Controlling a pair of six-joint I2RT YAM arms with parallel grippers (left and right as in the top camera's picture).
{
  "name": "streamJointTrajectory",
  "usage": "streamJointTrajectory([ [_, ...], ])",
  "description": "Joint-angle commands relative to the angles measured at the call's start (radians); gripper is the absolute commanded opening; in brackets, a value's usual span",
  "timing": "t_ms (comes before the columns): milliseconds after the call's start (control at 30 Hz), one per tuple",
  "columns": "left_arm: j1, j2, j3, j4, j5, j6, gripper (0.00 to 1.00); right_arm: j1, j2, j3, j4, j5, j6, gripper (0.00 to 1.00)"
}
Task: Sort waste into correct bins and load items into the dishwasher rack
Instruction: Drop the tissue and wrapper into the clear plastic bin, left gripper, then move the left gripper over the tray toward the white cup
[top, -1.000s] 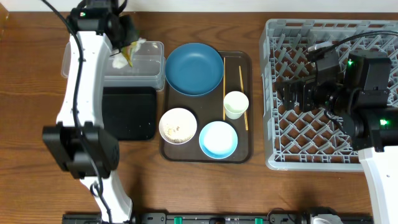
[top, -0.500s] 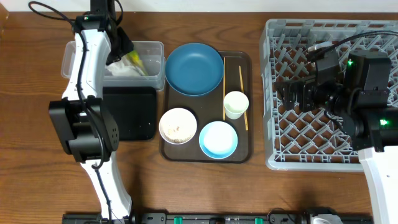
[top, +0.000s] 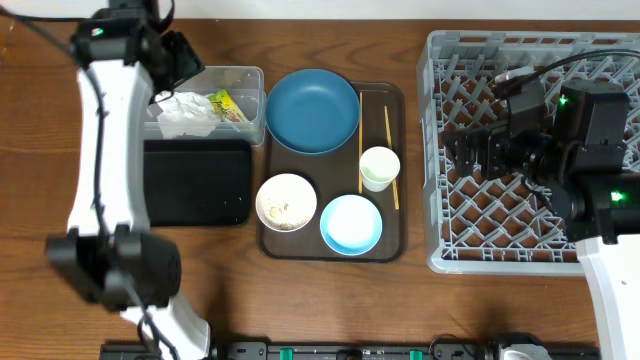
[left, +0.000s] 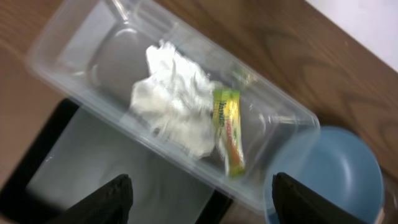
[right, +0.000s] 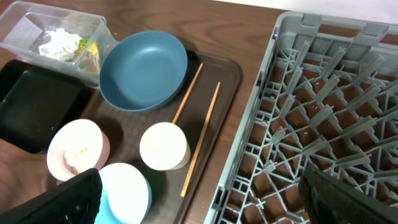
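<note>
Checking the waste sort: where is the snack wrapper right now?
In the overhead view the wrapper lies inside the clear tub at upper left, beside the tissue, just left of the dark-blue bowl.

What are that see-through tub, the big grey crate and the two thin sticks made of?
The clear tub looks like thin glossy plastic: its walls are see-through with bright glints. The grey crate seems moulded matt plastic, one even colour across its lattice. The chopsticks look like pale unvarnished wood, perhaps bamboo; too thin to tell.
</note>
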Motion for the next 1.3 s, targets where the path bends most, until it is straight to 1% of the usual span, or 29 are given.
streamJointTrajectory([
  [0,-0.009,-0.049,-0.001,-0.062,0.037,0.088,0.74,0.0,0.01,0.02,0.028,0.0,-0.014,0.99],
  [33,-0.014,-0.068,-0.001,-0.094,0.052,0.113,0.74,0.0,0.01,0.02,0.047,0.0,-0.014,0.99],
  [233,-0.044,-0.138,-0.001,-0.213,0.07,0.164,0.74,0.0,0.01,0.019,0.082,-0.062,-0.013,0.99],
  [533,-0.071,-0.211,-0.001,-0.322,0.07,0.182,0.74,0.001,0.01,0.02,0.078,-0.087,-0.001,0.99],
  [833,-0.071,-0.256,-0.001,-0.399,0.071,0.192,0.74,0.001,0.01,0.019,0.077,-0.087,-0.001,0.99],
  [1067,-0.071,-0.257,-0.002,-0.437,0.159,0.267,0.73,0.001,0.01,0.02,0.07,-0.087,-0.002,0.99],
  [1267,-0.1,-0.257,-0.002,-0.444,0.161,0.268,0.73,0.001,0.01,0.019,0.044,-0.087,-0.002,0.99],
])
